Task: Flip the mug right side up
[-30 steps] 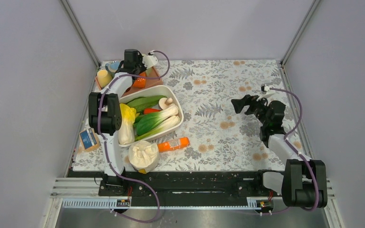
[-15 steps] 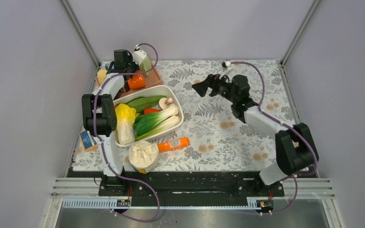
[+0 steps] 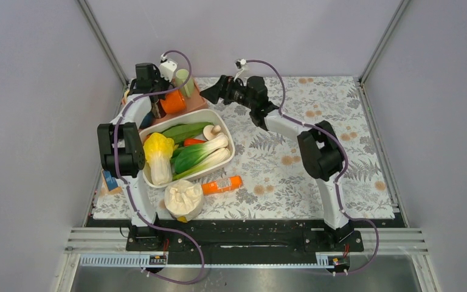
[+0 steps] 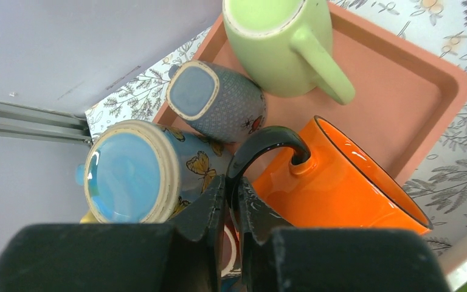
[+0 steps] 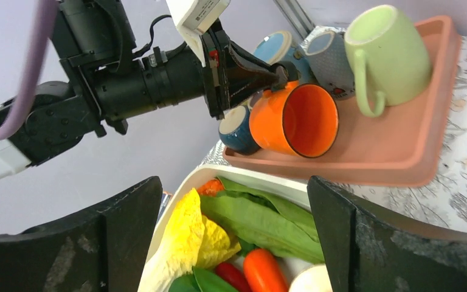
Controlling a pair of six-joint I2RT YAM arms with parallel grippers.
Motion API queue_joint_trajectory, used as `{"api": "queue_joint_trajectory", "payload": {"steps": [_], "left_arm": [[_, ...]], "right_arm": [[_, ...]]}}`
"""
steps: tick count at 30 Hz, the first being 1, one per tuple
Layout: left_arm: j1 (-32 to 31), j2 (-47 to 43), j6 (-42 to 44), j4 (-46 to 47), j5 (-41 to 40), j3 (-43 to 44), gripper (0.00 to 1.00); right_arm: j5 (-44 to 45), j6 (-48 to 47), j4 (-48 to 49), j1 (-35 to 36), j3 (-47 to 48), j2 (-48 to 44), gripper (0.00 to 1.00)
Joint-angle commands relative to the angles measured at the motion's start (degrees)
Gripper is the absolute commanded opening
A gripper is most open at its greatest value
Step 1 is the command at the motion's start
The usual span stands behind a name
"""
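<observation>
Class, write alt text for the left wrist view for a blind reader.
The left gripper pinches the black handle of an orange mug tipped on its side in a pink tray. A green mug, grey mug and blue mug sit behind.

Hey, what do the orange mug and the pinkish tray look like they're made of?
Orange mug: probably glazed ceramic. It has a glossy orange surface with soft highlights, a thick rim and a shiny black handle.
Tray: likely plastic with a matte finish. The salmon colour is even, the sheen is dull, and the raised rim is rounded and looks moulded.
Looks alone can't confirm either.
</observation>
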Motion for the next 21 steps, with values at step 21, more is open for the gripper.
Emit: {"api": "queue_joint_trajectory", "payload": {"steps": [21], "left_arm": [[-1.7, -12.8, -3.7, -3.0, 12.7, 1.6, 0.00]], "right_arm": [[2.5, -9.1, -15.0, 4.8, 25.0, 15.2, 0.99]]}}
